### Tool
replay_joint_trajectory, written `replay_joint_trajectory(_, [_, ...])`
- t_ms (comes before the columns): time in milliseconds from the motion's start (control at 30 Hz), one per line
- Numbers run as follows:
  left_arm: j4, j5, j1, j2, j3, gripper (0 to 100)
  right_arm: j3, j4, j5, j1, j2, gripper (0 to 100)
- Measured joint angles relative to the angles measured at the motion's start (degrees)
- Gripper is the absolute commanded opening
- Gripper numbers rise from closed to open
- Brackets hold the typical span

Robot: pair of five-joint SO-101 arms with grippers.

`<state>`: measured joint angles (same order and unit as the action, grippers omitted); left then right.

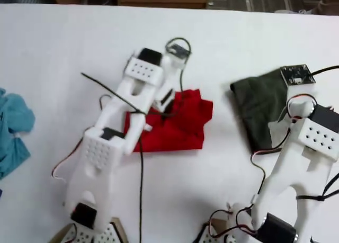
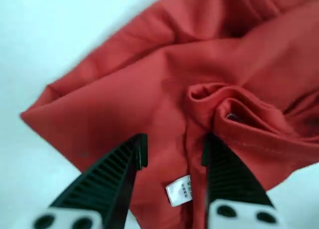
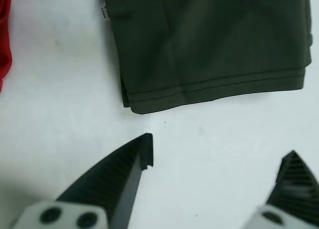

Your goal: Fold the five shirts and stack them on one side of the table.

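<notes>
Red shirt (image 2: 149, 89) lies beneath the left pincer (image 2: 174, 150).

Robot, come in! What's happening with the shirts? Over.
Left end effector open over red shirt. Right end effector open beside folded green shirt. Blue shirt crumpled at table edge. Nothing seen blocking.

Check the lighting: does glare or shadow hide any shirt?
High view: white table bright, red shirt and dark green shirt both readable. Left wrist view: soft shade in the red shirt's folds. Right wrist view: dark green shirt dim, hem stitching visible.
</notes>
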<state>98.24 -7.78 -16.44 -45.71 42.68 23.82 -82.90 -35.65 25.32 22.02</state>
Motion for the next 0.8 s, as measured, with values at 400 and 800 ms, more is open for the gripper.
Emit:
replay_joint_trajectory(400, [2.81,-0.35,-5.45,0.97,-0.18,20,0.00,0.00,0.00,0.00,0.00,38.3])
replay_joint_trajectory(800, [2.81,-0.35,-9.85,15.30,-16.09,20,0.00,0.79,0.00,0.00,0.00,38.3])
